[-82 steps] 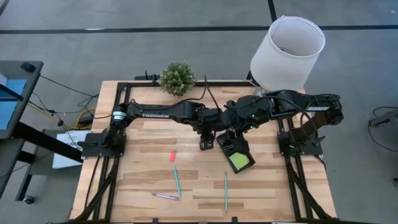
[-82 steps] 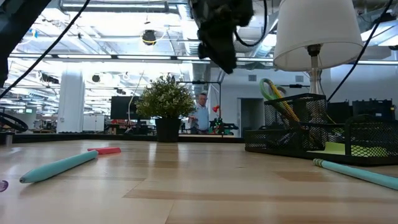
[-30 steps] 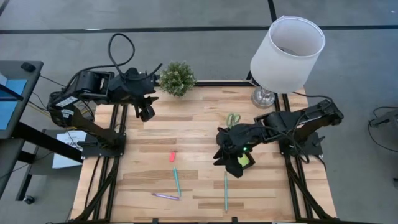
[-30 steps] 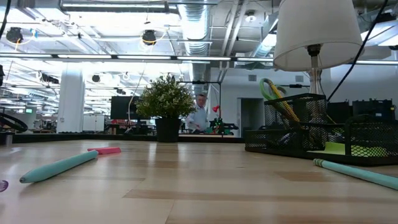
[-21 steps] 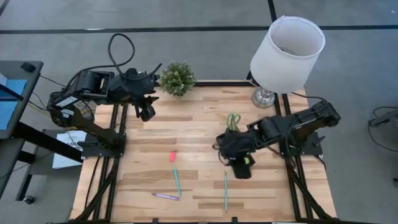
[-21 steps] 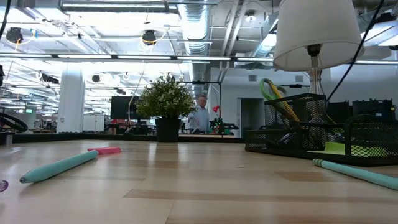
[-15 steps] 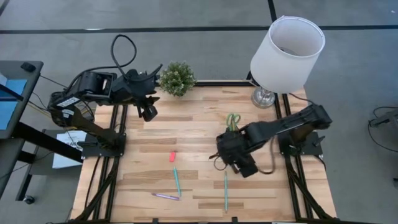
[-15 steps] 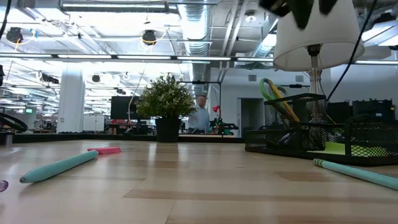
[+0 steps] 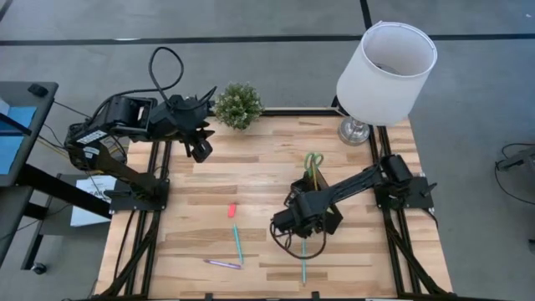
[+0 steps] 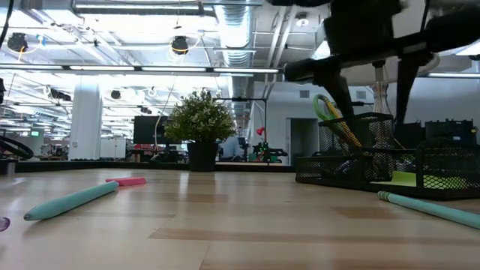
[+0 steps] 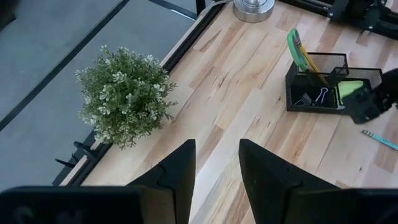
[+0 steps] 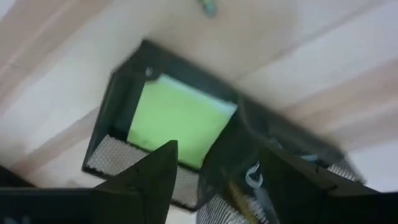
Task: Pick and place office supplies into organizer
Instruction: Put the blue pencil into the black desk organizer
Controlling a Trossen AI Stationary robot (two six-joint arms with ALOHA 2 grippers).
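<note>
Wooden table (image 9: 209, 176) seen from above, with white-shaded lamp (image 9: 386, 58) at the far right corner and small potted plant (image 9: 238, 104) at the far edge. Left gripper (image 9: 199, 149) parked near the far left corner beside the plant, fingers (image 11: 177, 171) parted with an empty gap between them. Right gripper (image 9: 288, 224) reaching toward the table's middle, hovering just above the black mesh organizer (image 11: 333, 81) and partly covering it in the overhead view; fingers (image 12: 149, 177) spread apart, nothing held. Organizer standing right of centre, holding the lime-green sticky-note pad (image 12: 180, 118) in its flat compartment, green-handled scissors (image 11: 297, 50) and a pencil upright in the taller cup, and black clips (image 11: 314, 96) in the section between. Remaining supplies loose on the near half of the table: pink eraser (image 9: 232, 210) left of the organizer, 1 teal pen (image 9: 237, 243) just nearer than the eraser, purple pen (image 9: 222, 264) touching that pen's near end, and a 2nd teal pen (image 9: 303, 269) lying lengthwise just in front of the right gripper. Level view showing the 2 dark fingers hanging in front of the organizer (image 10: 390, 161), well above the tabletop.
</note>
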